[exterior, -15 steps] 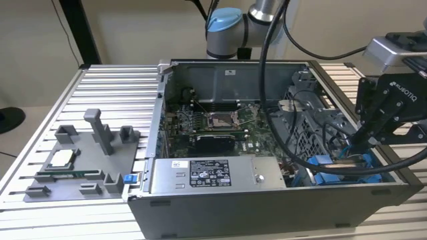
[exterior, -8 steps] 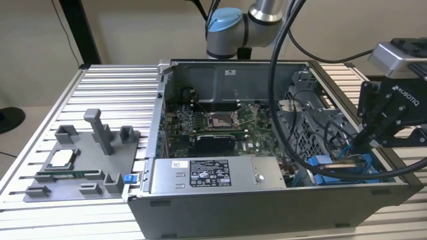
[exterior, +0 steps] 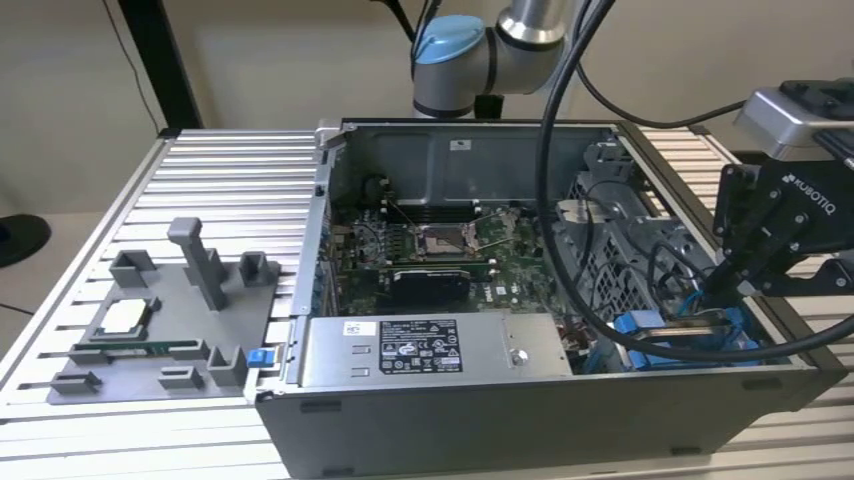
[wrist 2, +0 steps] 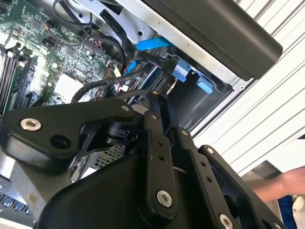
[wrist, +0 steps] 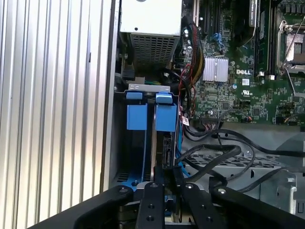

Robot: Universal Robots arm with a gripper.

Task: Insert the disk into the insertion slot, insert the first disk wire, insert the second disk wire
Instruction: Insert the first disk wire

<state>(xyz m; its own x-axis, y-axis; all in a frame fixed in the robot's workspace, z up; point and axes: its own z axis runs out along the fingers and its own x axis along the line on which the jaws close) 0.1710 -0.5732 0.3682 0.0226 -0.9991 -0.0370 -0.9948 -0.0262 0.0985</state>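
- Where the gripper (wrist: 165, 171) dips into the open computer case (exterior: 534, 420), its jaws are drawn close together. They seem to pinch the plug end of a black wire (wrist: 224, 150), though the contact itself is hard to make out.
- Just beyond the fingertips stands the disk (wrist: 166, 119), on edge in its blue frame, seated in the insertion slot (wrist: 143, 88). That slot is in the near corner of the case on the exterior view's right.
- The wire loops away over the perforated drive cage (wrist: 228, 164) towards the motherboard (exterior: 441, 250).
- A grey power-supply box (exterior: 427, 350) lies along the near wall of the case.
- On the exterior view's left, well apart, a grey fixture tray (exterior: 147, 330) rests on the slatted table (exterior: 227, 190).
- In the second wrist view, a person's hand (wrist 2: 286, 183) shows past the arm.
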